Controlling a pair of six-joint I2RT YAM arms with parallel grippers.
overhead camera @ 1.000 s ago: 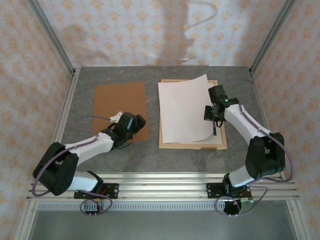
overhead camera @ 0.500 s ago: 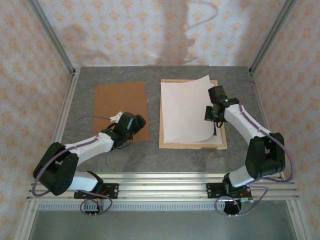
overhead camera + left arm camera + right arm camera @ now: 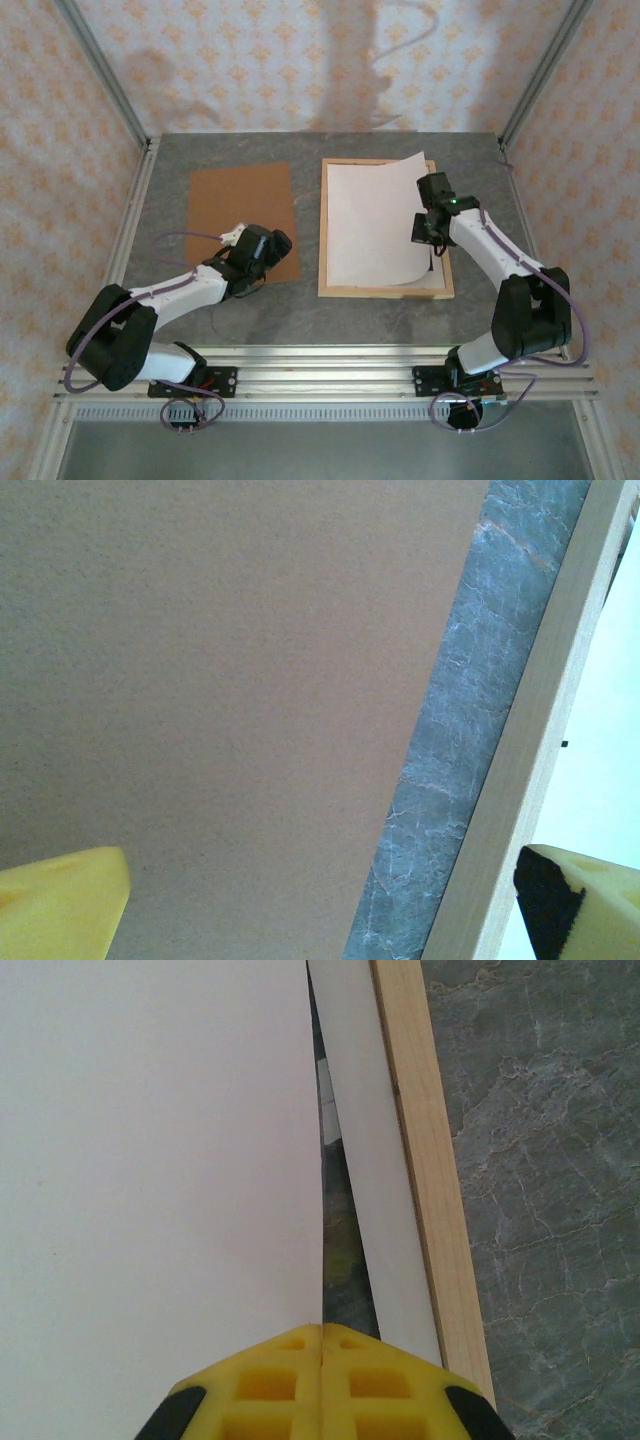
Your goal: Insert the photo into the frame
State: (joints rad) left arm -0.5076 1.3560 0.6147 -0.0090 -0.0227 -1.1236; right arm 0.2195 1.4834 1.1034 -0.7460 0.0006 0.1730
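Grey marbled tabletop (image 3: 400,320), frame (image 3: 385,292) right of centre, photo (image 3: 370,225) blank side up inside it, its right edge pinched in the right gripper (image 3: 322,1332), left gripper (image 3: 275,243) spread wide above brown board (image 3: 235,205), centre left.

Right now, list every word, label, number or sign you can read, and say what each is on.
None readable. The photo shows a blank white side, the frame is bare wood, the backing board is plain brown, the wallpaper carries only a repeated ornament. Any marking on the arm bases is too small to read.
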